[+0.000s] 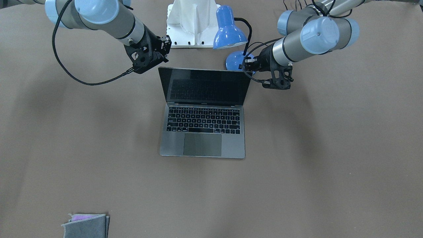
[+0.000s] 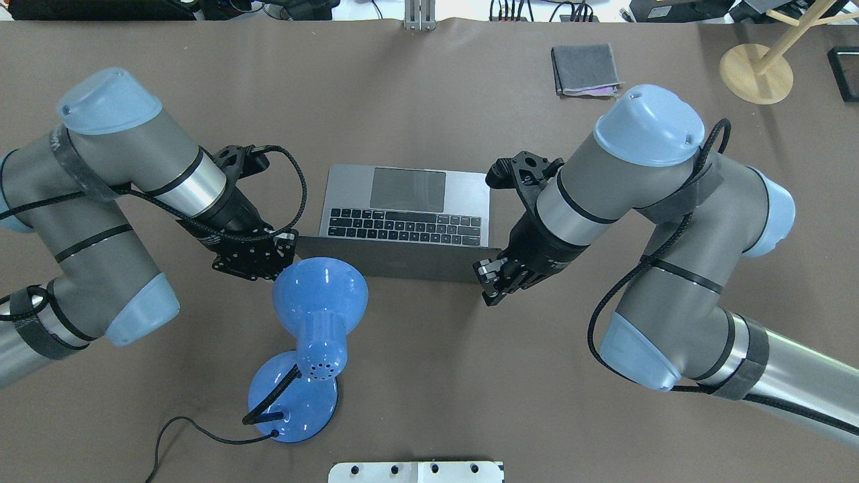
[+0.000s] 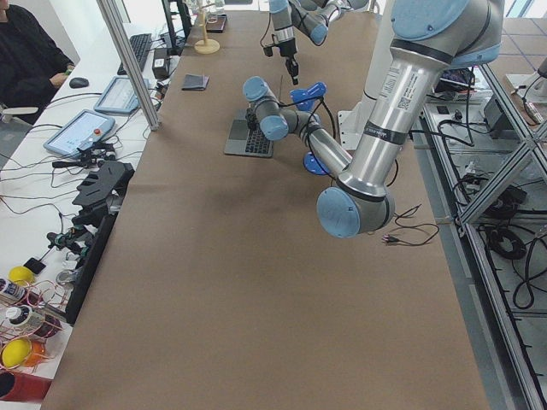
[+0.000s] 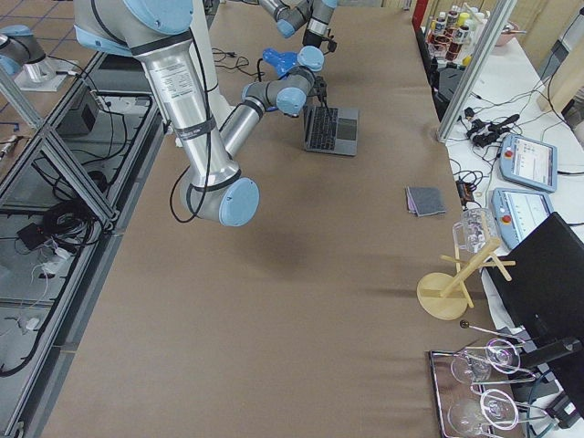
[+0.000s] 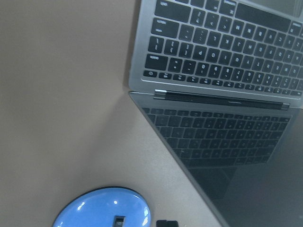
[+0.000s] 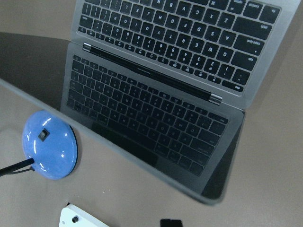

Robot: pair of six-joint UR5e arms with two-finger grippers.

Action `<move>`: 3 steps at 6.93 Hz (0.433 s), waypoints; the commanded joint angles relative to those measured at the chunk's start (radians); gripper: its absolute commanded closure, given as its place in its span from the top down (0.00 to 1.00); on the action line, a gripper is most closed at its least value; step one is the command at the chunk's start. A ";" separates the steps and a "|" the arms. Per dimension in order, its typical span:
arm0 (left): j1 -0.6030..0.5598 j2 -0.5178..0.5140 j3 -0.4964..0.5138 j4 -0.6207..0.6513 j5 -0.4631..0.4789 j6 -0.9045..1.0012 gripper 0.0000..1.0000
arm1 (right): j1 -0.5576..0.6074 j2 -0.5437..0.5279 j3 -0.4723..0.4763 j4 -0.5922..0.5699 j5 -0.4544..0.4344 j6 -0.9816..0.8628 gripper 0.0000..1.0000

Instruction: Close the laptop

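Broadly, the brown table point(image 1: 330, 172) carries the laptop point(image 1: 203, 145) at its middle. The laptop is open, its dark screen raised and mirroring the black keys, with the trackpad on the side away from the robot. A blue desk lamp point(image 2: 319, 295) stands behind the lid, nearer the robot's left. The left gripper point(image 2: 285, 241) and the right gripper point(image 2: 490, 282) hover just beside the lid's two upper corners, holding nothing. Their fingers are closed. A folded grey cloth point(image 1: 86, 224) lies well apart, near the far edge.
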 commanded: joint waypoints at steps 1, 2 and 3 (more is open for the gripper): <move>0.009 -0.030 0.011 -0.020 -0.001 -0.037 0.00 | 0.028 0.016 -0.036 0.000 -0.003 -0.001 0.00; 0.009 -0.051 0.016 -0.021 -0.002 -0.037 0.00 | 0.041 0.031 -0.056 0.000 -0.006 0.000 0.00; 0.005 -0.082 0.042 -0.021 0.001 -0.035 0.00 | 0.048 0.059 -0.092 0.000 -0.026 0.000 0.00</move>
